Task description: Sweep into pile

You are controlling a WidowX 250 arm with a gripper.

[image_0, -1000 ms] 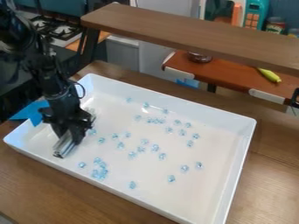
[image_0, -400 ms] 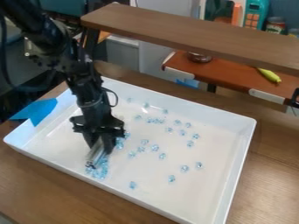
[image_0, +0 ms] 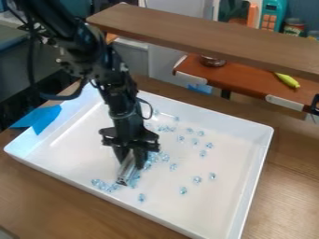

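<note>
blue pieces (image_0: 183, 190), white tray (image_0: 257, 163) walls around them

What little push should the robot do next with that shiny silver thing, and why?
Probably a short slide toward the picture's right, keeping the silver tool low in the white tray. Some blue beads are bunched along its right side, and more loose beads lie scattered beyond them, so that push might gather them together.

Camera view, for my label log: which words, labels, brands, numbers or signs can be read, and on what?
None can be read.
Jar: label too small.
Teal object with orange keys: any marks too small.
White tray: no lettering can be made out.
</note>
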